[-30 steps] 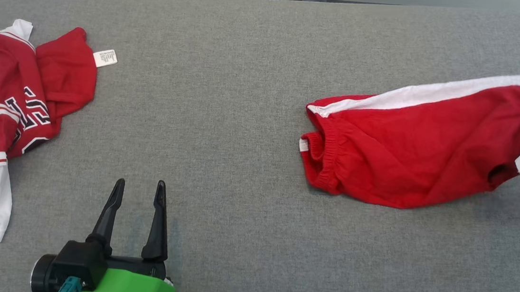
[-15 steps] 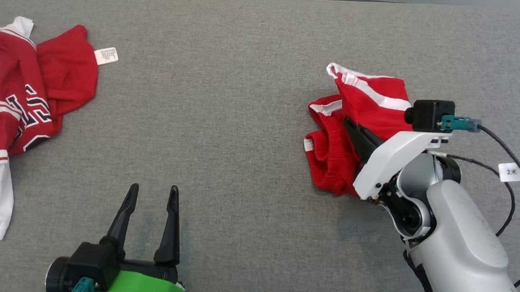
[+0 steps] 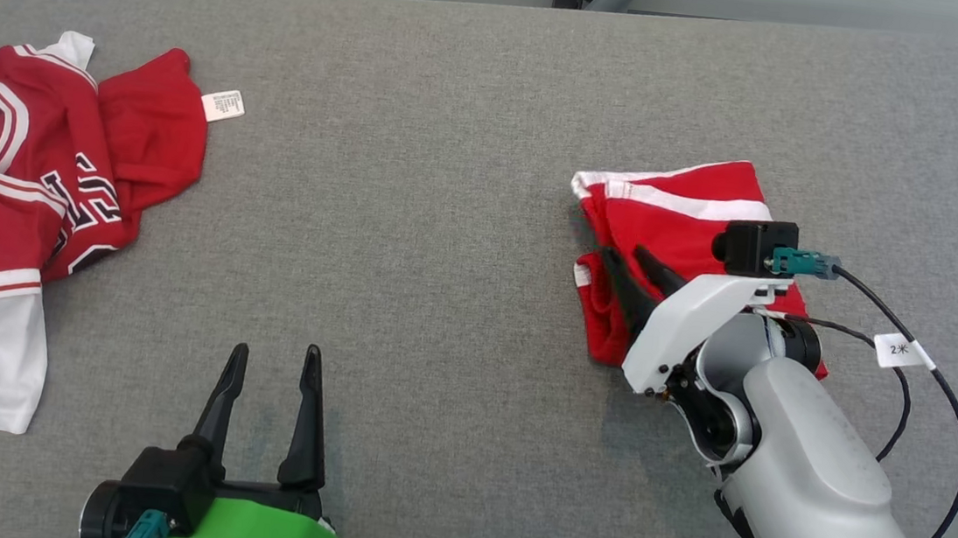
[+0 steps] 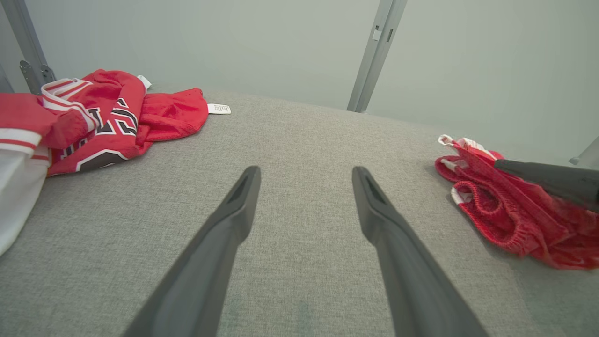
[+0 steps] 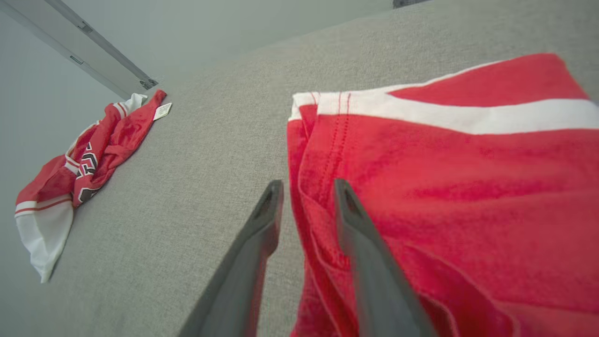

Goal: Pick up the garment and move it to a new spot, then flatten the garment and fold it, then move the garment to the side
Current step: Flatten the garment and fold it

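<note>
The garment (image 3: 687,210) is a pair of red shorts with a white side stripe, lying folded over on itself at the right of the grey surface. My right gripper (image 3: 624,250) hovers over its left, waistband end with the fingers a little apart. In the right wrist view the gripper (image 5: 306,185) straddles the folded edge of the shorts (image 5: 468,164), open and not pinching the cloth. My left gripper (image 3: 273,355) rests open and empty at the lower left, far from the shorts. The left wrist view has the gripper (image 4: 304,173) over bare fabric and the shorts (image 4: 505,215) off to the right.
A crumpled red and white jersey (image 3: 31,173) lies at the left edge of the grey padded table (image 3: 414,210), with its label sticking out. Between it and the shorts stretches a wide bare strip. A wall and metal posts (image 4: 374,56) stand behind the table.
My right arm carried the far end of the shorts leftward over the rest, folding them in half, then its jaws parted and let go. The head camera shifted slightly.
</note>
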{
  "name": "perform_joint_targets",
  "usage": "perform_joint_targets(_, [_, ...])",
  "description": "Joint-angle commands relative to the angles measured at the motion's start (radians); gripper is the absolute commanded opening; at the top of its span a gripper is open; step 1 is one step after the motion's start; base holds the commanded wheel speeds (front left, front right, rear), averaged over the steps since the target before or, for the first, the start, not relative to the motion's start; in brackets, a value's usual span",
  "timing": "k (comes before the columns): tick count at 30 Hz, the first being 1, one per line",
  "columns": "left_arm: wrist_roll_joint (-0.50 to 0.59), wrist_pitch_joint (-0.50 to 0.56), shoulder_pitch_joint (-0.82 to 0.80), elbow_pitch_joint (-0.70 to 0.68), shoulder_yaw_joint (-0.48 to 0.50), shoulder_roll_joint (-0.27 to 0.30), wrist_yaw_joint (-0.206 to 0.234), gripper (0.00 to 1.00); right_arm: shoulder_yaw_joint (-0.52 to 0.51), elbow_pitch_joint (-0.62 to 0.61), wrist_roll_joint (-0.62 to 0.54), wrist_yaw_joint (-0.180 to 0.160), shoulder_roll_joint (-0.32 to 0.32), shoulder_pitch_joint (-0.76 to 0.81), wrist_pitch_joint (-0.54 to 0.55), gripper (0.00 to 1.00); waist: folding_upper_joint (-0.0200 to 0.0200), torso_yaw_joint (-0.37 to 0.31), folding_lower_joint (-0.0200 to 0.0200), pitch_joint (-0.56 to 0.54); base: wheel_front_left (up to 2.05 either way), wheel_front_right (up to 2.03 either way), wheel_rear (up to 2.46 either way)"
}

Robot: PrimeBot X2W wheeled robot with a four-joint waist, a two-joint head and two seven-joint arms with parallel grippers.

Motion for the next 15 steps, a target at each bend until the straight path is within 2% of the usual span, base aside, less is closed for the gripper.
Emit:
perform_joint_targets(1, [-0.001,0.0,0.012,0.001,0.009,0.002,0.004,1.0,0.012,-0.023,-0.019,0.0,0.0,0.025,-0.027,1.0,0.0051,-0.015,0.0,-0.015,0.0,0.0,0.0])
perform_joint_targets(8, [-0.001,0.0,0.052,-0.007,0.048,0.002,0.009,1.0,0.001,-0.178,-0.111,0.0,-0.076,0.126,-0.144,1.0,0.0051,-0.063,0.0,-0.063,0.0,0.0,0.0])
perform_joint_targets(15, [0.019,0.0,0.089,-0.029,0.075,0.002,-0.002,1.0,-0.175,-0.292,-0.321,0.0,-0.155,0.288,-0.289,1.0,0.0051,-0.101,0.0,-0.099,0.0,0.0,0.0])
